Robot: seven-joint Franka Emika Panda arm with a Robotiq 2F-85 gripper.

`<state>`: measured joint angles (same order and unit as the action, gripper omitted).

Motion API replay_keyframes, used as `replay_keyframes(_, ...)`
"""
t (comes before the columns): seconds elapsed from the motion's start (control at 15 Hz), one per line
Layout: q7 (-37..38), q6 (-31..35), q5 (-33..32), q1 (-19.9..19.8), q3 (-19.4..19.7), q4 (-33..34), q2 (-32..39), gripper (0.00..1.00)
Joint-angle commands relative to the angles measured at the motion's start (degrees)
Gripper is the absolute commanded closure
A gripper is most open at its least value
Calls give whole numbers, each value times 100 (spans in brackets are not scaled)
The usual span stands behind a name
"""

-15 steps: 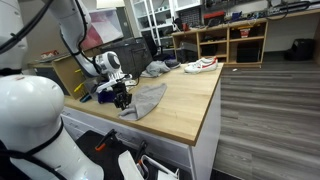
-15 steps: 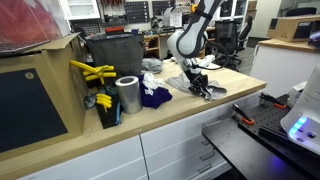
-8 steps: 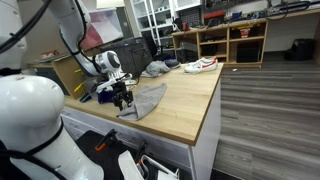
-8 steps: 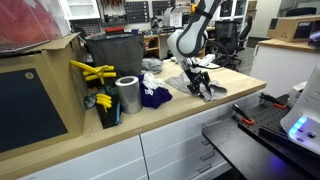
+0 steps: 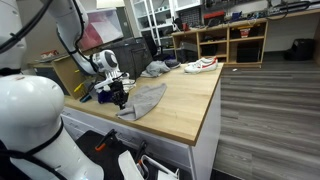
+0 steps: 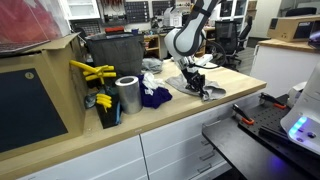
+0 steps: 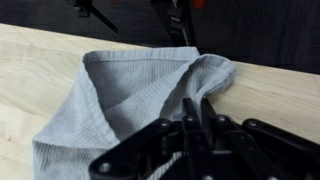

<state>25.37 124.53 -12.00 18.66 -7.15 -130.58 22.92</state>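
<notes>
A grey cloth (image 5: 146, 99) (image 6: 212, 90) lies crumpled on the wooden table top (image 5: 190, 100), near its front edge. My gripper (image 5: 120, 97) (image 6: 203, 89) stands over the cloth's edge, pointing down onto it. In the wrist view the two black fingertips (image 7: 189, 104) are pressed nearly together at the gripper (image 7: 198, 101). They are closing on a raised fold of the grey cloth (image 7: 115, 90), which spreads out to the left and ahead of them. The cloth directly under the jaws is hidden by the black linkage.
A white and red shoe (image 5: 200, 65) and a grey bundle (image 5: 155, 69) lie at the table's far end. Beside the arm are a metal can (image 6: 127, 95), a blue cloth (image 6: 155, 97), a black bin (image 6: 112, 55) and yellow tools (image 6: 92, 72).
The jaws were partly open over the cloth half a second ago and are still closing on its fold. The gripper has shifted slightly; the cloth's near edge is bunched a little more.
</notes>
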Motion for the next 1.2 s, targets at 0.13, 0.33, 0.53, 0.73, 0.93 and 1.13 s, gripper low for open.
replay_keyframes(0.13,212,-98,240,50,-53,72,-252,98)
replay_keyframes(0.33,149,-29,463,-72,-47,-22,-532,98)
replay_keyframes(0.53,35,5,749,-255,-41,-119,-827,98)
replay_keyframes(0.73,-85,3,984,-397,-75,-130,-942,98)
replay_keyframes(0.93,-211,-9,1233,-430,-151,-95,-904,98)
replay_keyframes(1.13,-420,-30,1456,-381,-265,-19,-761,98)
